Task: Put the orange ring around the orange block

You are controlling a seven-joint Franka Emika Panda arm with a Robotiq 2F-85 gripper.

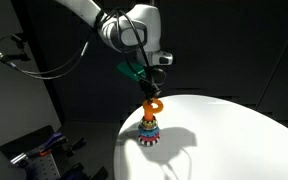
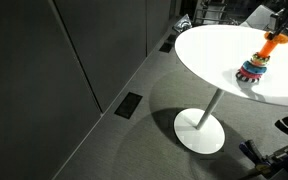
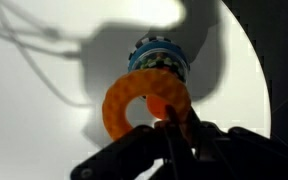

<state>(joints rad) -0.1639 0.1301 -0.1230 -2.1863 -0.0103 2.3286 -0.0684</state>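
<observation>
Black cables (image 1: 29,62) hang at the left in an exterior view. Next the arm (image 1: 119,22) reaches down over the white round table (image 1: 244,130). The gripper (image 1: 154,91) has its jaws closed on the rim of the orange ring (image 1: 155,103), held just above the striped ring toy (image 1: 149,130). Whether the ring touches the orange block at the toy's tip cannot be told

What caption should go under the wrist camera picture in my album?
Gripper shut on the orange ring, hovering over the ring-stack toy.
</observation>
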